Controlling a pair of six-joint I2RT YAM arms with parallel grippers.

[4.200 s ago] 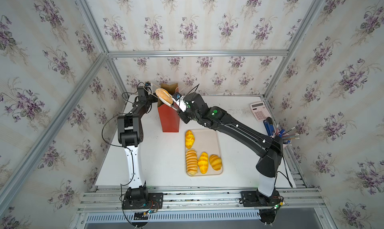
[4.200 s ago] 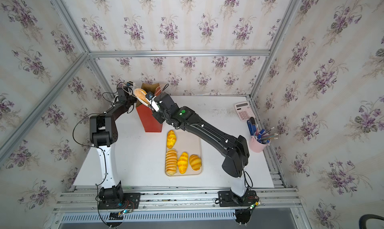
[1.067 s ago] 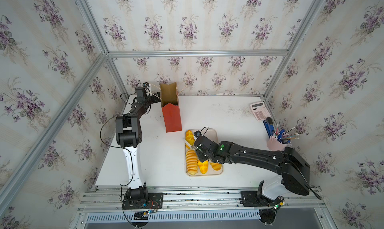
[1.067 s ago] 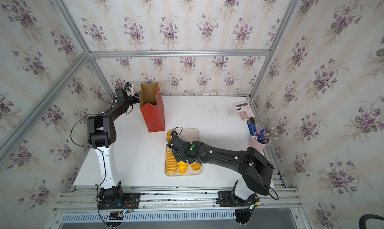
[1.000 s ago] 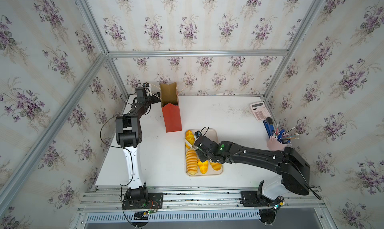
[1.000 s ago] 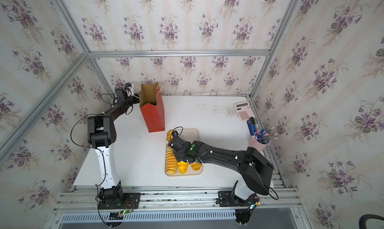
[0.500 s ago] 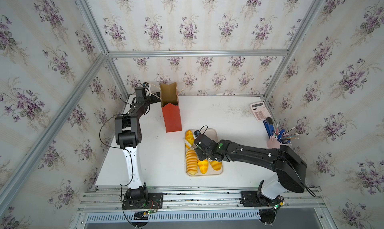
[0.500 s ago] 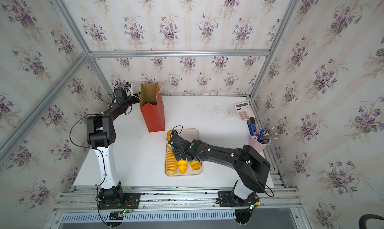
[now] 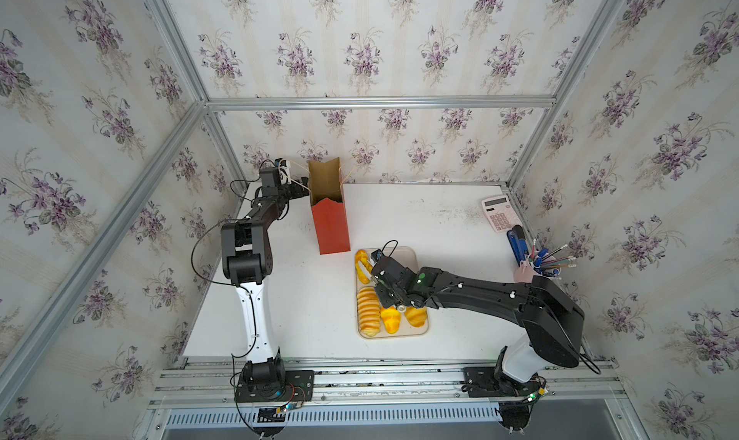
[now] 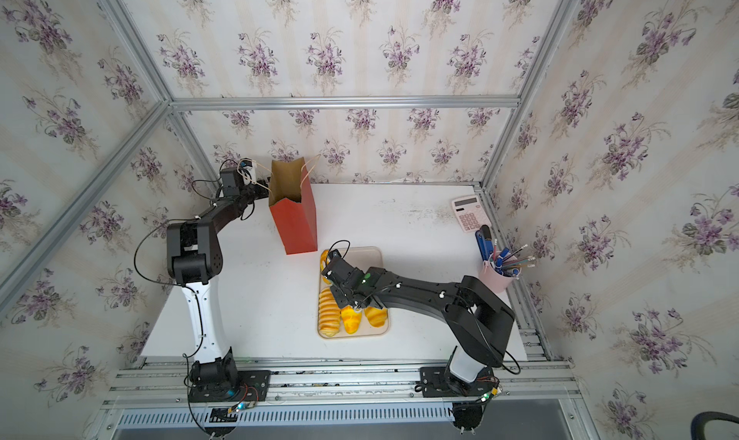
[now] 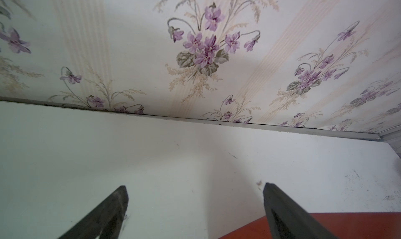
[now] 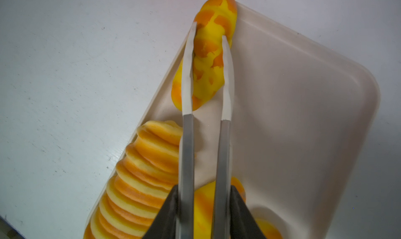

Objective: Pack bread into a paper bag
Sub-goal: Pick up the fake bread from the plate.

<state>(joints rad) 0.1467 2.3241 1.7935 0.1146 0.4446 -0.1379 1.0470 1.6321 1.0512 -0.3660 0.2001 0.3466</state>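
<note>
Right wrist view, entry 1: right gripper, black fingers clenched on metal tongs with white tips. Tips pressed against both sides of mottled yellow-orange roll. Roll at far-left corner of beige tray, one end over the rim. Lifted or resting: cannot tell

Entry 2: other bread, in both top views. Long ribbed roll along left edge of tray. Two shorter rolls just beside it at the near edge. Pinched roll partly hidden under the right gripper

Entry 3: paper bag, red outside, brown inside, upright with mouth open, near far-left corner of tabletop. Base near tray's far-left corner. Contents not discernible

Entry 4: left gripper, fingers spread wide, nothing between them in left wrist view. Placed just beside bag's left wall near the rim. Contact with bag: cannot tell

Entry 5: calculator and pink pen cup along right edge of tabletop
</note>
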